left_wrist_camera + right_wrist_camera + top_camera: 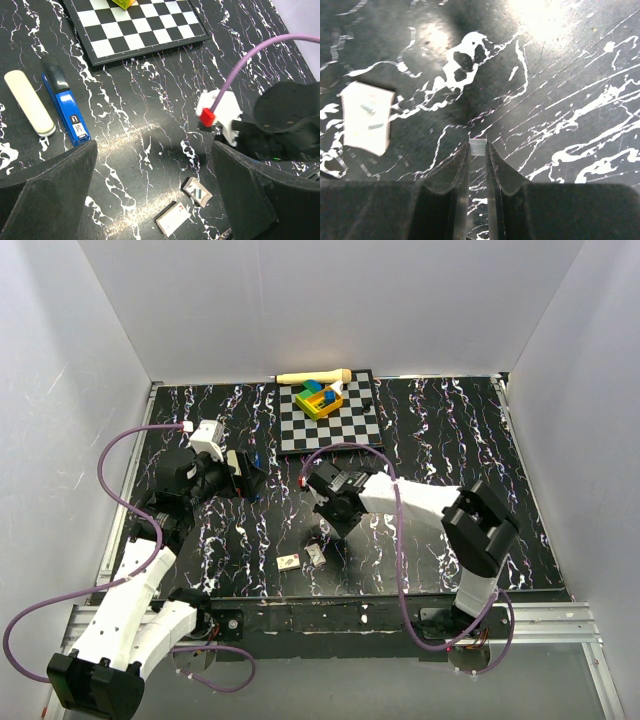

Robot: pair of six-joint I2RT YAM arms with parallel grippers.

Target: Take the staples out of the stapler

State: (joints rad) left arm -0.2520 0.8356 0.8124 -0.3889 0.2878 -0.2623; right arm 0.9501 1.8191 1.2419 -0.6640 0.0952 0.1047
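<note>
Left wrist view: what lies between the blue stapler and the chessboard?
Only bare marbled tabletop separates the stapler from the chessboard in the left wrist view.

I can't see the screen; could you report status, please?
Left gripper open, empty. Right gripper pinching small silvery strip. Stapler flat beside white bar, untouched. Two small boxes nearby.

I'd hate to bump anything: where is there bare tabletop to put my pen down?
Bare: the back right, between the checkerboard and the side wall. Crowded: the middle, around the right fingers pinching a staple strip, two small boxes and the stapler.
</note>
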